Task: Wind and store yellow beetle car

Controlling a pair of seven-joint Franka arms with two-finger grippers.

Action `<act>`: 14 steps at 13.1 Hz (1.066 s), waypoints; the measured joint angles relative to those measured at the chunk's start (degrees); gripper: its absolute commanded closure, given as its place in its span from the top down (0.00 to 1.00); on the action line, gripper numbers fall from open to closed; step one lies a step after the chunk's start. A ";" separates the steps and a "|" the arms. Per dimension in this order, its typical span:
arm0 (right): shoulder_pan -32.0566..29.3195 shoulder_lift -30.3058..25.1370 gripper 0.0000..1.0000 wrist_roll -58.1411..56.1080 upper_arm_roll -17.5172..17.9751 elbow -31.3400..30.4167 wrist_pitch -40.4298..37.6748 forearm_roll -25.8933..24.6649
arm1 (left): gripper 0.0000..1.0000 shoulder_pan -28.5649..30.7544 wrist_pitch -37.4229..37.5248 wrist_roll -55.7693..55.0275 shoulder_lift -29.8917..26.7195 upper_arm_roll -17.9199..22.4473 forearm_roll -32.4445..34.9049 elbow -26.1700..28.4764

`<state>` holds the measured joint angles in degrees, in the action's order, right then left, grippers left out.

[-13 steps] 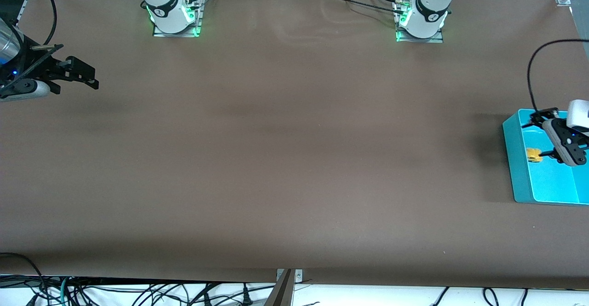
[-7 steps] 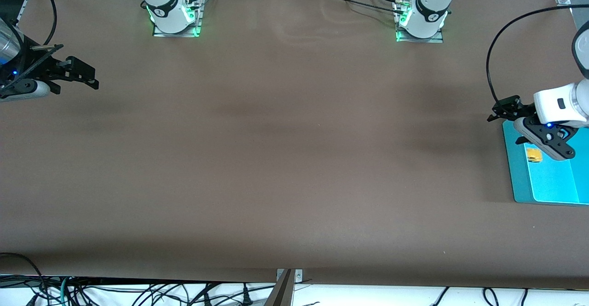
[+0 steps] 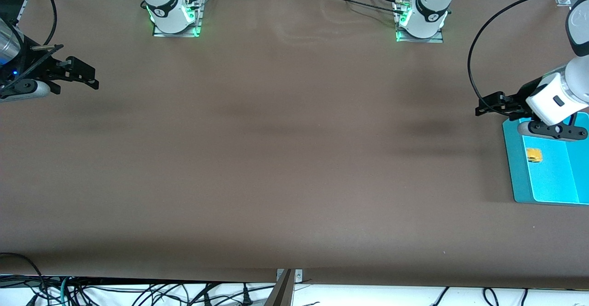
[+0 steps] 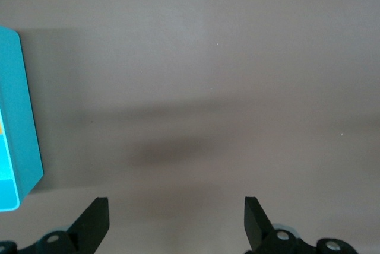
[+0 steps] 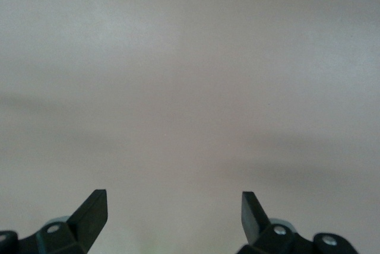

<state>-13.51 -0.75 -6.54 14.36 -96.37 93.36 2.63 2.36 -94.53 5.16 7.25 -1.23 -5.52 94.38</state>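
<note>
Yellow beetle car (image 3: pixel 534 154) lies inside the teal bin (image 3: pixel 517 168). Left claw (image 3: pixel 488 105), spread empty, hangs over the worktop (image 3: pixel 276 158) just beside the bin; pull away level, clearing the rim. Right claw (image 3: pixel 80 77) waits spread at the worktop's right-arm end.

Left gripper (image 3: pixel 487 105) and right gripper (image 3: pixel 87 77) both hang level, jaws wide apart.

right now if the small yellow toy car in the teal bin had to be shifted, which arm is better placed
Left. The left gripper, open and empty, hangs over the table beside the teal plastic bin holding the small yellow beetle toy car. The right gripper, also open, waits at the right arm's end of the table.
</note>
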 measured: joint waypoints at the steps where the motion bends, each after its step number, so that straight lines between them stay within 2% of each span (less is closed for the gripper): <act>1: 0.00 0.00 1.00 0.00 0.00 0.00 0.00 0.00 | 1.00 0.04 -0.01 -0.27 -0.02 0.08 1.16 -0.61; 5: 0.00 0.00 1.00 0.00 0.00 0.00 0.00 -0.01 | 1.00 0.23 0.01 -0.47 -0.13 0.27 2.87 -2.75; 14: 0.17 -0.03 1.00 0.00 0.50 0.02 0.00 -1.50 | 1.00 0.36 0.06 -0.48 -0.37 0.33 2.91 -3.11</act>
<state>-13.34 -0.77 -6.54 14.86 -96.34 93.36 1.13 2.72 -94.47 4.69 6.89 -0.90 -2.61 91.27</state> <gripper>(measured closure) 0.000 0.000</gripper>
